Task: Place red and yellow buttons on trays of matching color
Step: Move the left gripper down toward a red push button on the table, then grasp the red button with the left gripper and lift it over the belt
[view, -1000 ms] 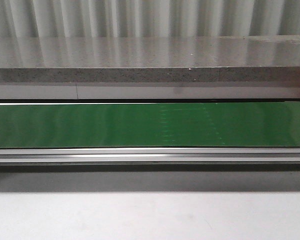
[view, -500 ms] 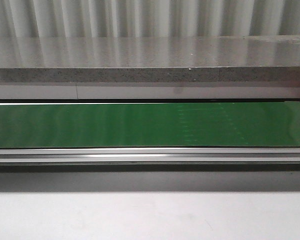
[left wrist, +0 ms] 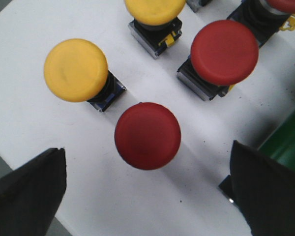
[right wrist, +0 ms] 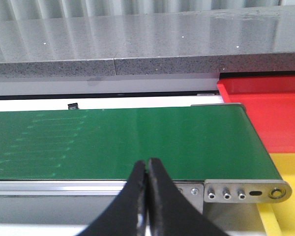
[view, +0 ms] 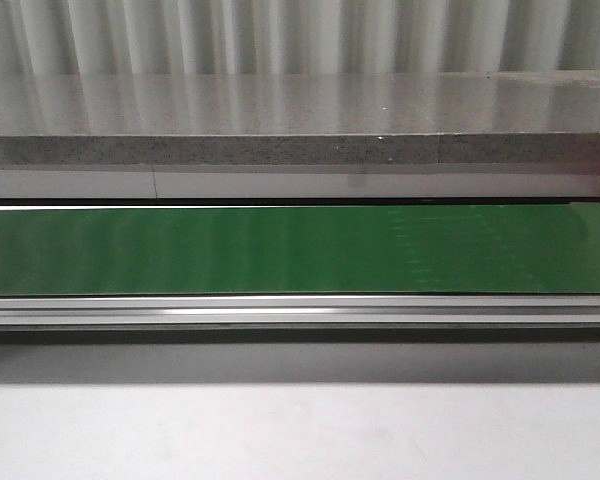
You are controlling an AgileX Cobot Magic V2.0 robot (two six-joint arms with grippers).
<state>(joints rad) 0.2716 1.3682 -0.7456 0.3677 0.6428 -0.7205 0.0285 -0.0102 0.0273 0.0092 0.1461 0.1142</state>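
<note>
Below, the left pincer (left wrist: 147, 196) spreads wide over a red button (left wrist: 147, 135) on the white tabletop (left wrist: 29, 118), a yellow button (left wrist: 75, 70) near it. Further right, the right pincer (right wrist: 146, 169) is pressed together above the green conveyor belt (right wrist: 137, 140), beside the red tray (right wrist: 275, 113) and yellow tray (right wrist: 290, 206).

Green conveyor belt (view: 300, 250) with faint paler dashes at right; speckled grey counter (view: 300, 150) above. Red button (left wrist: 147, 136) centre frame, yellow button (left wrist: 75, 70) upper left. Red tray (right wrist: 268, 113) over yellow tray (right wrist: 290, 201), lower right. Black fingers (right wrist: 130, 206).
</note>
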